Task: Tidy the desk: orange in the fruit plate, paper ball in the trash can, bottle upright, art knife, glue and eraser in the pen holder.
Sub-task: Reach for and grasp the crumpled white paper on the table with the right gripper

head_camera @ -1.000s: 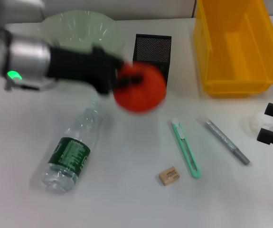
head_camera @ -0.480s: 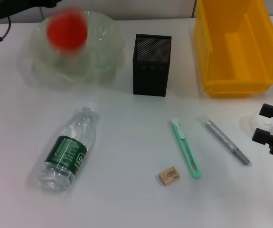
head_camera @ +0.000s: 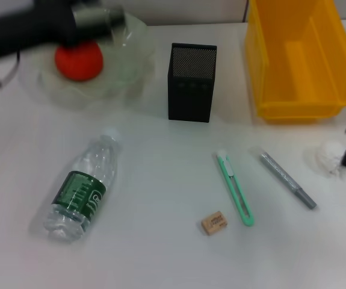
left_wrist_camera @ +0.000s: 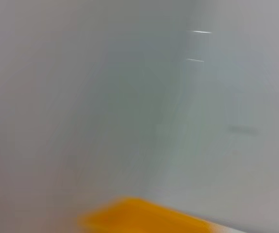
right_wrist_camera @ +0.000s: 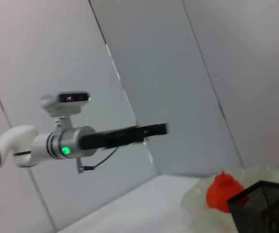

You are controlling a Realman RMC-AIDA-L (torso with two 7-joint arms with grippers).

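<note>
Resting in one fruit plate (head_camera: 130, 66): one orange (head_camera: 78, 60) (apparently released).

This looks like a robot lab's test bench: a plain white desk (head_camera: 160, 253) walled by bare grey partition panels (right_wrist_camera: 188, 73) at its far edge, with a yellow trash can (head_camera: 299, 60) at its far right corner.

head overhead, wrists sideways, head and right wrist sharing orange (head_camera: 79, 60)
</note>
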